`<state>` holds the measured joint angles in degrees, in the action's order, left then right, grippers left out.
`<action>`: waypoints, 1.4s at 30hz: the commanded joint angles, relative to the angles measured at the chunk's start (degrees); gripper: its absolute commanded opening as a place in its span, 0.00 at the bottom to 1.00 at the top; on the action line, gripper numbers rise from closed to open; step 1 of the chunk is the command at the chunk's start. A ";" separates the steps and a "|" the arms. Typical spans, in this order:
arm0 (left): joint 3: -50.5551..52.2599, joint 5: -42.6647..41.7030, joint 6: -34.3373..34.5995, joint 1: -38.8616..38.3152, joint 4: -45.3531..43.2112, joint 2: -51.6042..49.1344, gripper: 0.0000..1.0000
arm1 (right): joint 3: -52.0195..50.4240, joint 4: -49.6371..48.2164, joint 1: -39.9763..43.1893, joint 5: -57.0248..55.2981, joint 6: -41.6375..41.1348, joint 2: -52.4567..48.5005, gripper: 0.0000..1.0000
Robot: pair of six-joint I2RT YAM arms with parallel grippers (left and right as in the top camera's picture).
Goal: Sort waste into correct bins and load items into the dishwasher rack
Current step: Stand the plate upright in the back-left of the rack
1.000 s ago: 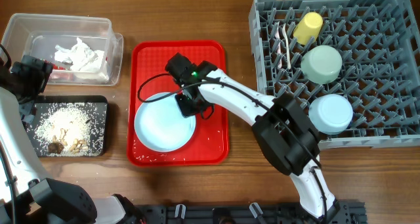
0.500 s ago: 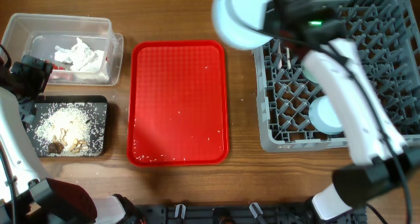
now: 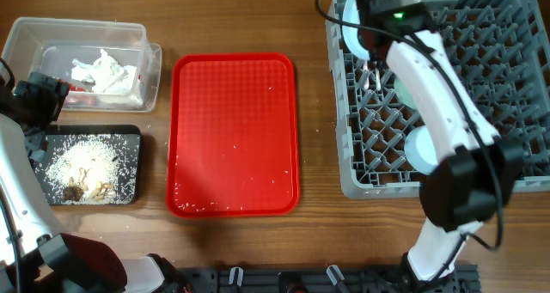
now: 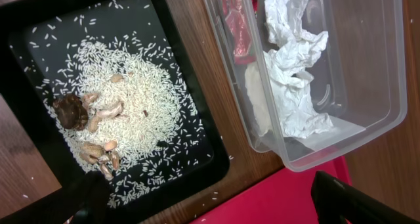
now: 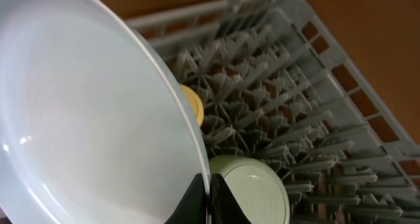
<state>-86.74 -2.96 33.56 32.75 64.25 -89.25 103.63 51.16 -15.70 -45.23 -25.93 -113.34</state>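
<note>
My right gripper (image 5: 209, 201) is shut on the rim of the large light-blue plate (image 5: 85, 119). It holds the plate on edge over the far left part of the grey dishwasher rack (image 3: 481, 95); the plate (image 3: 346, 28) shows there from overhead too. The yellow cup (image 5: 192, 106) and pale-green bowl (image 5: 252, 188) sit in the rack behind it. The light-blue bowl (image 3: 419, 153) and white cutlery (image 3: 372, 74) are in the rack too. My left gripper (image 4: 216, 211) is open and empty above the black tray (image 4: 197, 165) of rice and brown scraps (image 4: 72, 112).
The clear tub (image 4: 367, 99) holds white napkins (image 4: 292, 66) and a red wrapper (image 4: 236, 27). The red serving tray (image 3: 234, 134) lies mid-table with only scattered rice grains. My right arm reaches across the rack's left side.
The right gripper lifted the plate off the red tray, carried it right and back to the rack, and turned it on edge. The left arm has not moved.
</note>
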 commanded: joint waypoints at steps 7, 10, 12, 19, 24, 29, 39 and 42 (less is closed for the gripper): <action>-0.22 -0.24 -0.09 0.26 -0.11 0.11 1.00 | -0.02 0.66 -2.03 -0.37 -0.98 -0.96 0.07; -0.22 -0.24 -0.09 0.26 -0.11 0.11 1.00 | 0.46 0.74 -4.68 4.94 -0.96 1.36 0.19; -0.22 -0.24 -0.09 0.26 -0.11 0.11 1.00 | 1.33 0.74 -6.32 8.66 0.39 4.50 0.55; -0.22 -0.24 -0.09 0.26 -0.11 0.11 1.00 | 1.51 1.53 -7.69 23.76 1.97 20.90 1.00; -0.22 -0.24 -0.09 0.26 -0.13 0.11 1.00 | 1.07 11.08 -7.69 28.02 -0.70 32.89 1.00; -0.22 -0.22 -0.09 0.26 -0.11 0.11 1.00 | -12.94 15.72 -10.58 28.24 -4.22 44.41 0.99; -0.22 -0.24 -0.09 0.26 -0.11 0.11 1.00 | -41.33 -0.66 -17.18 41.72 -10.60 54.99 1.00; -0.22 -0.24 -0.09 0.26 -0.11 0.11 1.00 | -41.33 2.14 -17.18 38.71 -9.99 53.81 1.00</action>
<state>-86.74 -2.96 33.56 32.75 64.23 -89.25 62.48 52.25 -32.60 -5.65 -34.52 -58.37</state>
